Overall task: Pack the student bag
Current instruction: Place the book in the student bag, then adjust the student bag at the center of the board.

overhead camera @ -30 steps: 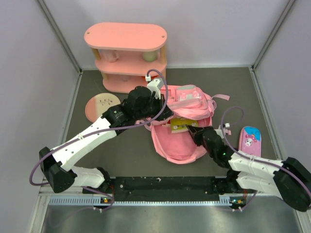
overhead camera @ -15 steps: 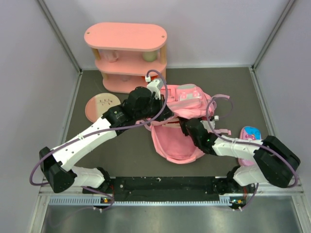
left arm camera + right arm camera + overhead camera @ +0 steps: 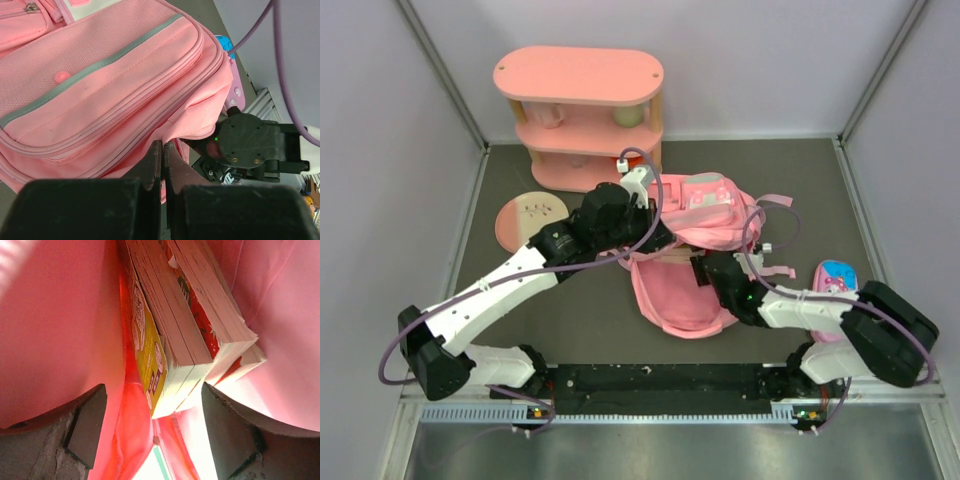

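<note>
Left pincer (image 3: 161,147) clamped, right pincer (image 3: 154,395) spread wide

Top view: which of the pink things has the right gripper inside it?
The student bag, the soft backpack mid-table; the right gripper stands open inside it. The shelf, round disc and pencil case sit apart.

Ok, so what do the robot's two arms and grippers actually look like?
Both the left arm and right arm have white links, bulky black joints and a looping purple cable. The left gripper and right gripper have flat black fingers.
</note>
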Tool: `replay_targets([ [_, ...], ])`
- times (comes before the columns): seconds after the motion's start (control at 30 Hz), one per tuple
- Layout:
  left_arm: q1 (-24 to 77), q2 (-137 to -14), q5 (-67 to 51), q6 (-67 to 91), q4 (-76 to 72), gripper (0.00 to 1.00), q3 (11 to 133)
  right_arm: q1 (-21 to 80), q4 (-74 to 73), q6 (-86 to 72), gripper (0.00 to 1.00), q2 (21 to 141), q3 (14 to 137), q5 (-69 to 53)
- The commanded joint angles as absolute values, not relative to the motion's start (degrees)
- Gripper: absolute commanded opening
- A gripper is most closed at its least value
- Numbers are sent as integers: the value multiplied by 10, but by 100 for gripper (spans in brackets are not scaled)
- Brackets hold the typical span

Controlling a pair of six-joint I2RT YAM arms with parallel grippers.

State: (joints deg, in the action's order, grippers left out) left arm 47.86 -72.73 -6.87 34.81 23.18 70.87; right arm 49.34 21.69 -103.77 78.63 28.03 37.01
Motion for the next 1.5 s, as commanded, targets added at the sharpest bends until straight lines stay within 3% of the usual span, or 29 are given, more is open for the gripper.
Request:
replay_targets([
  [0.0, 480, -693, -58, 350, 172, 0, 715, 492, 215, -941, 78, 709, 237, 363],
  [0.2, 480, -693, -48, 345, 172, 0, 710, 494, 206, -835, 81, 580, 179, 286],
  [0.43, 479, -701, -53, 345, 163, 0, 703, 495, 88, -698, 80, 459, 172, 109],
  [0.63, 479, -708, -56, 344, 162, 0, 687, 495, -17, -616, 80, 336, 165, 35],
  [0.8, 480, -701, -52, 343, 170, 0, 668, 495, 21, -556, 82, 242, 133, -95],
  [0.97, 480, -688, -60, 353, 164, 0, 643, 495, 2, -534, 82, 171, 145, -124],
  [1.1, 479, -679, -102, 350, 163, 0, 612, 495, -80, -541, 82, 107, 170, -35],
  [1.17, 480, -674, -128, 337, 164, 19, 598, 495, -126, -551, 84, 78, 192, 26],
  [1.2, 482, -665, -140, 334, 189, 42, 588, 495, -154, -567, 86, 71, 201, 94],
  [1.3, 486, -617, -131, 327, 208, 67, 554, 495, -242, -563, 91, 66, 242, 192],
  [1.47, 487, -519, -74, 316, 282, 88, 553, 495, -370, -600, 91, 82, 299, 320],
])
